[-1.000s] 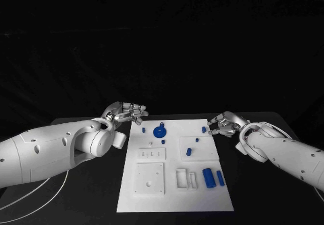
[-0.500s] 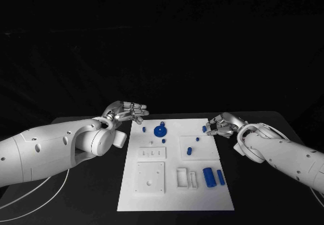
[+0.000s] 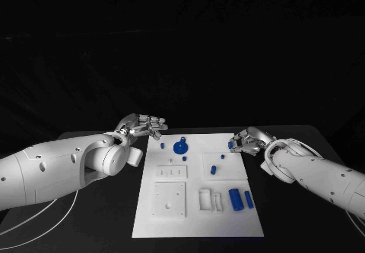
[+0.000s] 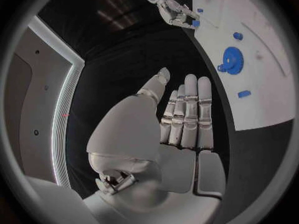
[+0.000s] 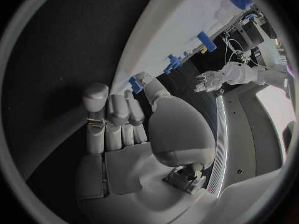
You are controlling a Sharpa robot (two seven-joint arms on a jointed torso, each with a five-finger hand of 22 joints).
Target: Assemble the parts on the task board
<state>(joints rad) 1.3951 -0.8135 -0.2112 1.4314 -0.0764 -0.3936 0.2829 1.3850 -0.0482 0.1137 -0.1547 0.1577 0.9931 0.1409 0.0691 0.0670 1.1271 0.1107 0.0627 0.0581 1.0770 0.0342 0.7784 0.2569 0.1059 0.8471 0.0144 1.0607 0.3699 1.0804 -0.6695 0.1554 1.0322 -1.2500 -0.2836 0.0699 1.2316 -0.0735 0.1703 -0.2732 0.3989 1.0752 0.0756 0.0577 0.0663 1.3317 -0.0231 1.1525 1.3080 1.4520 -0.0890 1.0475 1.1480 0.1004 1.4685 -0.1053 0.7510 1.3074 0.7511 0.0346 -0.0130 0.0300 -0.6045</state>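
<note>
Black table (image 3: 91, 221), item one, carrying the white task board (image 3: 198, 221) at its centre, long axis running away from the robot. On the board: raised white fixture plates near the robot; blue parts, by size, being a gear (image 3: 180, 147) at the far left, two cylinders (image 3: 236, 200) lying side by side at the near right, a short peg (image 3: 213, 169) mid-board, a small piece (image 3: 160, 145) at the far left edge, and a small piece (image 3: 230, 144) at the far right edge. Left hand (image 3: 143, 127): hovering just off the board's far left corner, fingers straight and together, empty, held flat in the left wrist view (image 4: 184, 122). Right hand (image 3: 249, 140): at the board's far right edge, fingers curled in beside the small blue edge piece; whether it touches or pinches that piece cannot be told, the right wrist view (image 5: 118, 129) showing the fingertips close by a blue piece (image 5: 135, 84) with contact unclear. Change over the last second: right hand has edged inward and toward the board's edge piece; left hand unchanged; all parts in place. Judgement: an approach to a first pick at the far right edge; assembly barely begun, parts mostly loose on the board.
</note>
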